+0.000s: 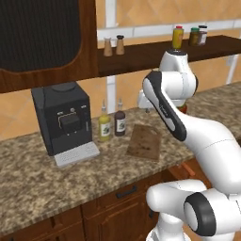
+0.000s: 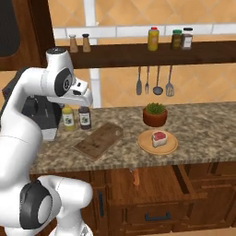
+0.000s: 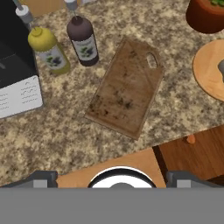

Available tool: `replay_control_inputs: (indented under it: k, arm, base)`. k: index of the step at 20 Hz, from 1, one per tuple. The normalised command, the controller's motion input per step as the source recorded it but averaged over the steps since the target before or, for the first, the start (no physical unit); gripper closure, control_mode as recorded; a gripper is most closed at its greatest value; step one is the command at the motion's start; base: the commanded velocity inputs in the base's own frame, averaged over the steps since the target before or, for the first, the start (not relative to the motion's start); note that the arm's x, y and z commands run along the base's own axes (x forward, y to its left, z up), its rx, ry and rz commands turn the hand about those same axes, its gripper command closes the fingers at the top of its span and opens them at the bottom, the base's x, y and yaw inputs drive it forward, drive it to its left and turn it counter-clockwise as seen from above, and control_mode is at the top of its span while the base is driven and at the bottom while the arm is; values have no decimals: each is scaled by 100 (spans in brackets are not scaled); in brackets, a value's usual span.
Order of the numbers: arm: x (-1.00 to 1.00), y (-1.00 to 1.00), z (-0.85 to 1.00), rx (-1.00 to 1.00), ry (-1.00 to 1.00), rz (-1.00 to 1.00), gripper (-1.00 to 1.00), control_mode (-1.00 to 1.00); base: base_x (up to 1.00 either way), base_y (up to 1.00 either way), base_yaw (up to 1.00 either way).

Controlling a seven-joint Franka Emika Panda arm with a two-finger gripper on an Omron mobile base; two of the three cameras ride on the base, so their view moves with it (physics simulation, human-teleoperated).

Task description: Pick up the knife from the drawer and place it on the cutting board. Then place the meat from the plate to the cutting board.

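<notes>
- Surface (image 2: 203,120) of speckled granite runs across the kitchen, carrying most loose items below a dark wooden shelf (image 2: 138,54).
- Coffee machine (image 1: 61,117), black with a pale tray, stands at the left end of the surface.
- Drawer (image 2: 152,182) of reddish-brown wood is pulled out under the surface edge, below the plate.
- Cutting board (image 3: 126,87) lies flat and bare on the surface, set at an angle, between the bottles and the plate.
- Plate (image 2: 157,142), round and tan-orange, sits to the right of the board, just in front of a potted plant (image 2: 155,114).
- Two bottles stand side by side left of the board: a yellow one (image 3: 47,50) and a dark one (image 3: 83,41).
- Meat (image 2: 159,138), pinkish-red with a pale rim, rests on the plate.
- Knife (image 2: 136,177) lies inside the open drawer; its orange-red handle shows there, the blade too small to make out.
- End effector (image 3: 112,177) hangs above the surface's front edge, looking down at the board; its fingers (image 3: 43,177) stand wide apart and hold nothing.
</notes>
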Motion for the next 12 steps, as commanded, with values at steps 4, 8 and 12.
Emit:
replay_control_inputs:
  k: [4,8,12]
  arm:
    - [0,0,0,0,0,0,-100,100]
    - [0,0,0,0,0,0,-100,100]
    - [0,0,0,0,0,0,-100,100]
  base:
    - [36,23,-17]
    - [27,10,-10]
    - [7,0,0]
